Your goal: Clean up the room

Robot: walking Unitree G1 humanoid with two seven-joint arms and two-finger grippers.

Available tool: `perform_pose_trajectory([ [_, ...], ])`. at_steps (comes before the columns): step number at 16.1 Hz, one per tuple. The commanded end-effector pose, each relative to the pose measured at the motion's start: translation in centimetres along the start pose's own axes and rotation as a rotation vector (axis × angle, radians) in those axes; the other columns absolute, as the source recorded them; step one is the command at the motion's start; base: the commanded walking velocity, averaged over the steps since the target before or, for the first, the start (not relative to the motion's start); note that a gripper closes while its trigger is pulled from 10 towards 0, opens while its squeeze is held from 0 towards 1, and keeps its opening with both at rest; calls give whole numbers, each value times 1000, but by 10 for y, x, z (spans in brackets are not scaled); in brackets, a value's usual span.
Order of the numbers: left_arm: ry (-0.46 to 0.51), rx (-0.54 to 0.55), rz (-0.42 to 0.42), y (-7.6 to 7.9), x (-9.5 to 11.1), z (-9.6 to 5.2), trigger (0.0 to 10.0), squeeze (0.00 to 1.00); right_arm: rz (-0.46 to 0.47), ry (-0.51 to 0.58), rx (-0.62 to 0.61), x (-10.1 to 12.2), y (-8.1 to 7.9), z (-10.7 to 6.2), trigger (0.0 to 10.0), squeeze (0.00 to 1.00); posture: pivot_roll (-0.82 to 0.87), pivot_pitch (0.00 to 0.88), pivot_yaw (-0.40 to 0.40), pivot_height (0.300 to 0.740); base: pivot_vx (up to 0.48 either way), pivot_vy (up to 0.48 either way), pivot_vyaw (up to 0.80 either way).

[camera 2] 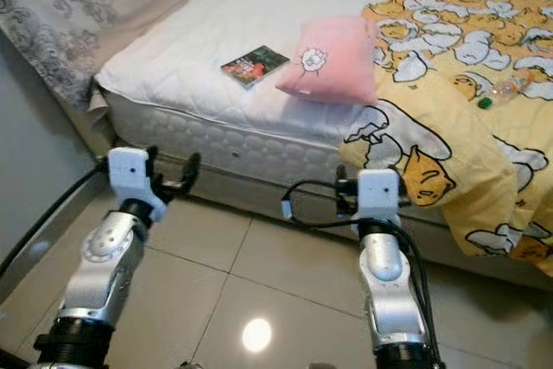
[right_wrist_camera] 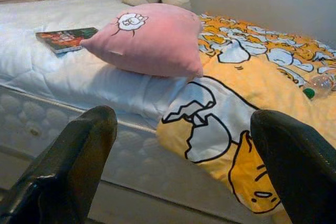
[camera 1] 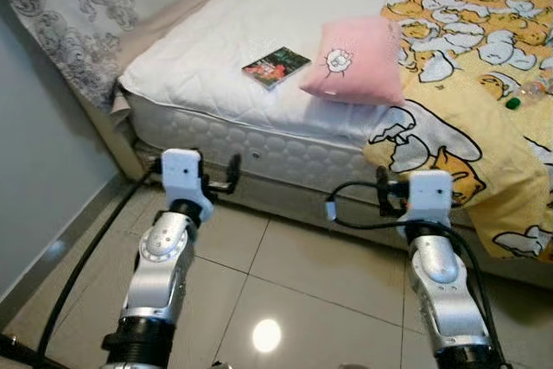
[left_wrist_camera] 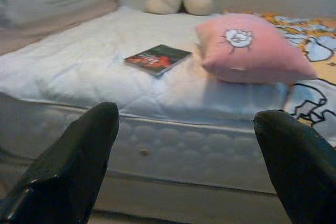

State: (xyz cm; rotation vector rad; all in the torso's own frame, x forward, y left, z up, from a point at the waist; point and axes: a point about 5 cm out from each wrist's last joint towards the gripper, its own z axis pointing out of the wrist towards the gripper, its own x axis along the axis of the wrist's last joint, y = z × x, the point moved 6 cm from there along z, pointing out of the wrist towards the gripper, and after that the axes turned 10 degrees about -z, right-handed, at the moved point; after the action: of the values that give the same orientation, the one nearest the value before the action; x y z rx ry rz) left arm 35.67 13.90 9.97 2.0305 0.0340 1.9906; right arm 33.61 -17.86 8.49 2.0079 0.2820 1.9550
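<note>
One bed (camera 1: 216,49) on tiled floor (camera 1: 285,274)

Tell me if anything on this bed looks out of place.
A plastic bottle with a green cap lies on its side on the yellow duvet, a book sits loose on the white mattress, and the pink pillow lies mid-bed.

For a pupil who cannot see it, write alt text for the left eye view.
A bed with a white mattress holds a book, a pink pillow and a yellow cartoon blanket. In front, over the tiled floor, the left gripper and right gripper face the bed.
</note>
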Motion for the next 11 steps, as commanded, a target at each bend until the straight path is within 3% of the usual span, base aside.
perform_pose_trajectory([
  [1,7,-12,-2,3,4,4,10000,1000,2,-21,-11,-4,3,0,10000,0,-156,0,65,723,480,0,-569],
  [2,9,-10,-8,3,5,5,10000,0,7,-35,-27,-7,7,0,10000,0,-161,0,65,723,480,0,-556],
  [6,18,-17,-25,8,5,10,10000,0,-6,-17,-50,-6,16,1,10000,0,-174,0,60,723,480,0,-592],
  [9,40,71,-85,-6,9,13,10000,0,-16,10,-28,1,12,4,10000,0,-174,0,56,723,480,0,0],
  [11,50,52,-71,-2,11,14,10000,0,-14,3,-30,0,12,6,10000,0,-167,0,49,723,480,0,0],
])
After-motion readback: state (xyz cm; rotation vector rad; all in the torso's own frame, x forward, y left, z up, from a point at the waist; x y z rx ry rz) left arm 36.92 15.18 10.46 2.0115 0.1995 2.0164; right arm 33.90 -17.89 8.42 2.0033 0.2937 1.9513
